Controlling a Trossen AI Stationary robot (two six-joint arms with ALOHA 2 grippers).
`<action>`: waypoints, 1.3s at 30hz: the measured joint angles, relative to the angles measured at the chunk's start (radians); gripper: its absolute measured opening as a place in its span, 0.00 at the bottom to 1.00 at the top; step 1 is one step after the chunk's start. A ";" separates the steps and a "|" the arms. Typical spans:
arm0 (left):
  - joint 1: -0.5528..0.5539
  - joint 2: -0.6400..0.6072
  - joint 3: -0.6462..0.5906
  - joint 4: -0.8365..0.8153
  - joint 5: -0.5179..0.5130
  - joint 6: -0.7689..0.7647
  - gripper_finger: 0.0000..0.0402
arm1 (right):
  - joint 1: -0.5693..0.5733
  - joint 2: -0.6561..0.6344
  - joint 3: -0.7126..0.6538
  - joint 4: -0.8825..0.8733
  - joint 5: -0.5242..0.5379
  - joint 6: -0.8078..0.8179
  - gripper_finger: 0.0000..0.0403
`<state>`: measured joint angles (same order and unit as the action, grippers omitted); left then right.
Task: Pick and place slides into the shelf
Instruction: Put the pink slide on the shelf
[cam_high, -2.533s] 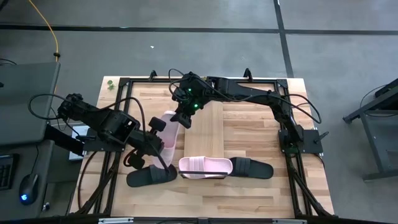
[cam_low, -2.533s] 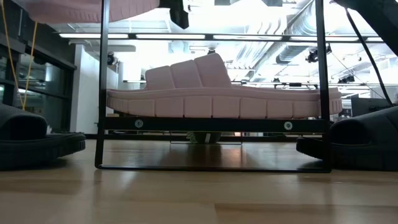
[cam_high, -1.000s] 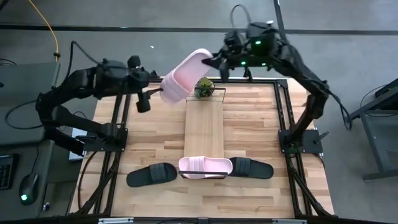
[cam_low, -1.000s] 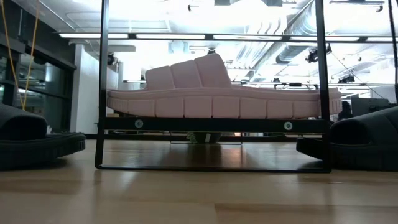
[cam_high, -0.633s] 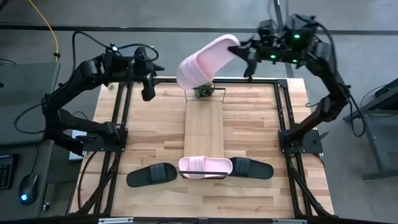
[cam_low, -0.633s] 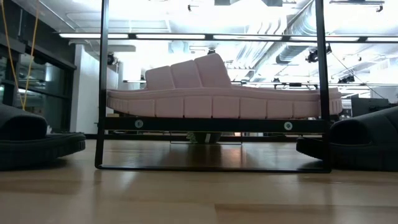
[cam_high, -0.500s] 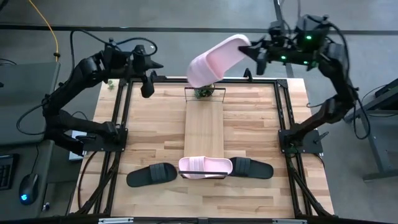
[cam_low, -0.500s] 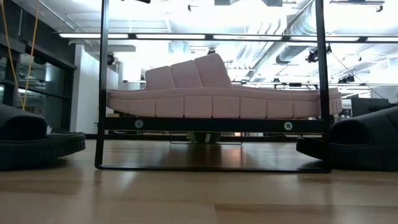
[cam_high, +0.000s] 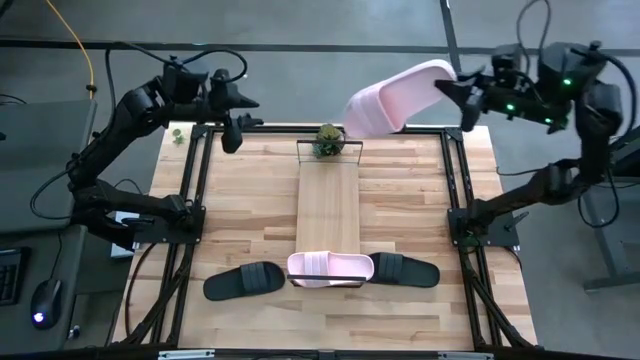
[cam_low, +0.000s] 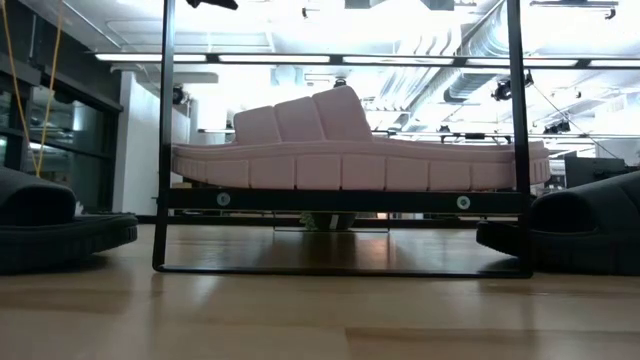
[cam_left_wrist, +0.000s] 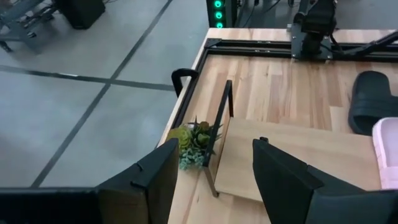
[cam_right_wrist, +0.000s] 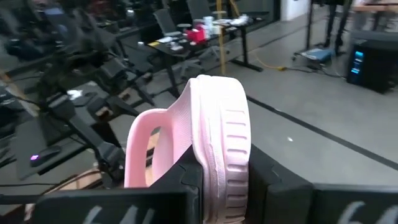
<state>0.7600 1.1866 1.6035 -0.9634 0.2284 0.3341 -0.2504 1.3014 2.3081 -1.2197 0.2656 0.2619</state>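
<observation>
My right gripper (cam_high: 462, 95) is shut on a pale pink slide (cam_high: 398, 97), held in the air over the table's far edge, right of the middle. My left gripper (cam_high: 232, 122) stands open and empty above the far left corner, and its wrist view looks at the shelf's far end. The shelf (cam_high: 328, 200), a long light board in a black frame, runs from far to near at mid-table. A second pink slide (cam_high: 330, 267) lies sole-down across its near end. Two black slides (cam_high: 243, 281) (cam_high: 405, 270) rest on the tabletop on either side of it. My right gripper pinches one end of the pink slide's sole (cam_right_wrist: 219, 177) between its two fingers (cam_right_wrist: 186, 186), the end away from the strap (cam_right_wrist: 144, 146). The fingers reach roughly level from the table's right and lie along the slide. The slide stands on edge, lifted clear, sticking out toward the table's left.
A small green plant (cam_high: 327, 140) sits at the shelf's far end, also seen in the left wrist view (cam_left_wrist: 193, 140). Black frame rails (cam_high: 195, 200) run along the table's left and right sides. The arm bases stand at both side edges.
My right gripper has carried the pink slide up and toward the table's right, from over the shelf's far end to beyond the far edge. The slide has stayed clear of everything and turned more level. My left gripper has moved up and a long way toward the far left corner.
</observation>
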 joint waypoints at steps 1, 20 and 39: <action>0.000 0.000 0.000 -0.003 0.000 0.001 0.47 | 0.014 -0.008 0.000 -0.021 0.029 0.011 0.10; 0.000 -0.002 -0.031 -0.027 0.008 0.027 0.47 | 0.357 -0.102 -0.170 -0.070 0.439 0.089 0.09; -0.001 -0.020 -0.116 0.051 0.142 0.041 0.47 | 0.347 -0.605 -1.305 1.136 0.152 -0.050 0.09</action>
<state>0.7589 1.1669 1.4879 -0.9123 0.3705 0.3747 0.0963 0.6961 1.0032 -0.0840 0.4175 0.2118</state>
